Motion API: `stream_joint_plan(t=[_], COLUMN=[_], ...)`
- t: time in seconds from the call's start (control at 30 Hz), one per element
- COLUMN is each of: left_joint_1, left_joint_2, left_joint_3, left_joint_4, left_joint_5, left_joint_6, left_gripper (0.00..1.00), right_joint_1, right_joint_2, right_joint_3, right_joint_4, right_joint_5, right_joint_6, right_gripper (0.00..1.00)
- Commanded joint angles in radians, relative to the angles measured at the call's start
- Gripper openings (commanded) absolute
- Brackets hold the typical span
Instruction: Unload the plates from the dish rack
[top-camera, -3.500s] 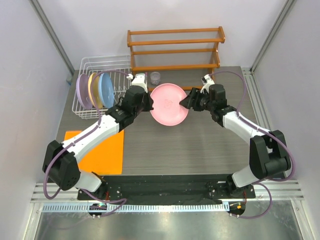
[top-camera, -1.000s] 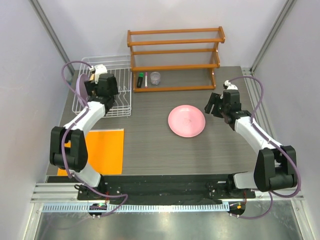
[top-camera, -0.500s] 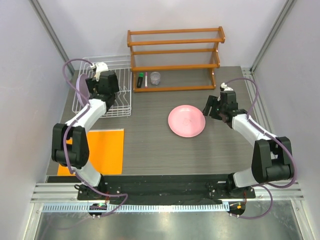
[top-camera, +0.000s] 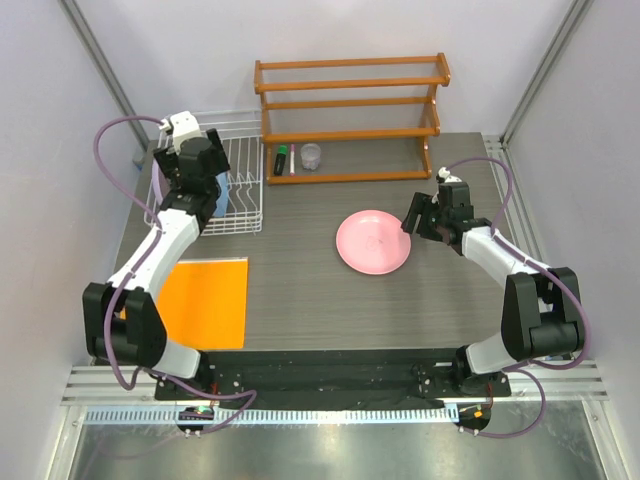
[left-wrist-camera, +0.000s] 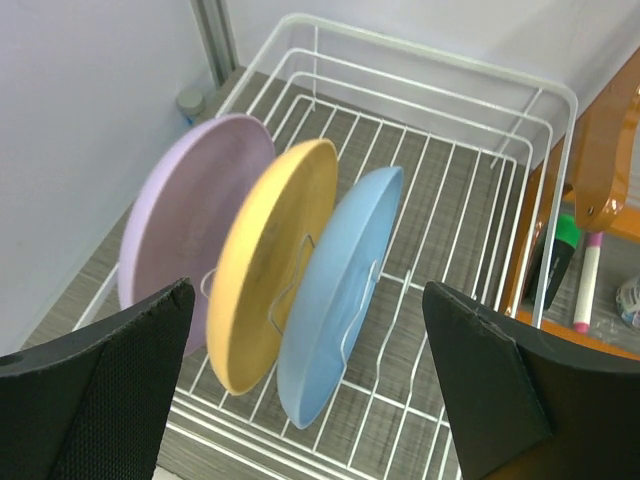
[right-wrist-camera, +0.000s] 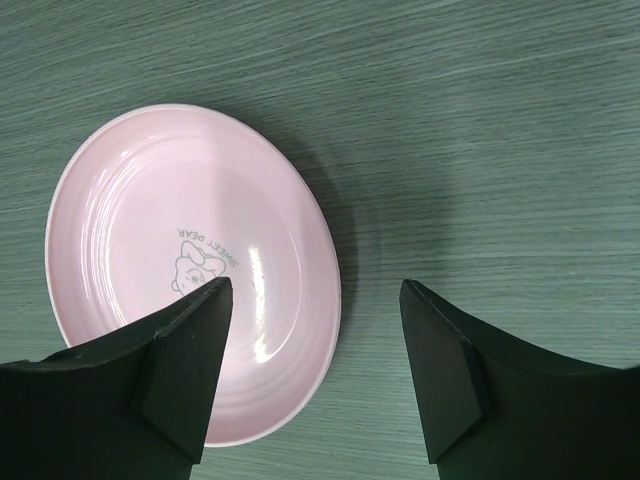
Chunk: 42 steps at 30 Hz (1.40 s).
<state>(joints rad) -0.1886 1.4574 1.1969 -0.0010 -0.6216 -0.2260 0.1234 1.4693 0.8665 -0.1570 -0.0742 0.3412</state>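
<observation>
Standing in the dish rack (left-wrist-camera: 440, 55): 3 plates (left-wrist-camera: 270, 260); 1 pink plate (top-camera: 373, 241) on table (top-camera: 300, 290); both jaws wide.

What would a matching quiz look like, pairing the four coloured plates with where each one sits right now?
Things:
1. pink plate
2. lavender plate
3. yellow plate
4. light blue plate

Places:
a. middle of the row in the dish rack
b. flat on the table
c. in the rack, end nearest the wooden shelf
d. in the rack, end farthest from the shelf

Pairs: 1-b, 2-d, 3-a, 4-c
</observation>
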Motion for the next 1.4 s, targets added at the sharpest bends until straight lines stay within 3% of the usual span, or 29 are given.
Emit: stream_joint_plan(t=[0.0, 0.3, 0.57, 0.73, 0.87, 0.93, 1.17, 1.2, 1.23, 1.37], left_joint_1=[0.001, 0.000, -0.003, -0.018, -0.029, -0.041, -0.089, -0.097, -0.101, -0.121], left_joint_2=[0.055, 0.149, 0.219, 0.251, 0.267, 0.270, 0.282, 0.285, 0.284, 0.268], left_joint_3=[0.020, 0.062, 0.089, 0.101, 0.093, 0.092, 0.082, 0.082, 0.082, 0.076], left_joint_4=[0.025, 0.027, 0.026, 0.025, 0.032, 0.035, 0.081, 0.084, 0.084, 0.114], left_joint_5=[0.046, 0.026, -0.088, -0.135, -0.174, -0.190, -0.265, -0.276, -0.294, -0.340], left_joint_6=[-0.001, 0.005, 0.045, 0.074, 0.076, 0.088, 0.140, 0.143, 0.146, 0.191], left_gripper=[0.94, 0.89, 0.85, 0.73, 0.53, 0.49, 0.19, 0.14, 0.02, 0.00], right_joint_1=[0.005, 0.005, 0.005, 0.005, 0.005, 0.005, 0.005, 0.005, 0.005, 0.005], right_joint_2=[-0.012, -0.003, 0.008, 0.014, 0.013, 0.011, 0.010, 0.008, 0.006, -0.003], right_joint_3=[0.020, 0.020, 0.025, 0.028, 0.031, 0.029, 0.029, 0.029, 0.029, 0.029], right_joint_4=[0.037, 0.037, 0.034, 0.028, 0.025, 0.024, 0.013, 0.011, 0.008, 0.005], right_joint_5=[-0.013, -0.010, -0.012, -0.010, -0.007, -0.006, -0.003, 0.001, -0.001, -0.004], right_joint_6=[-0.008, -0.010, -0.010, -0.008, -0.010, -0.010, -0.011, -0.013, -0.013, -0.014], right_gripper=[0.73, 0.73, 0.73, 0.73, 0.73, 0.73, 0.73, 0.73, 0.73, 0.73])
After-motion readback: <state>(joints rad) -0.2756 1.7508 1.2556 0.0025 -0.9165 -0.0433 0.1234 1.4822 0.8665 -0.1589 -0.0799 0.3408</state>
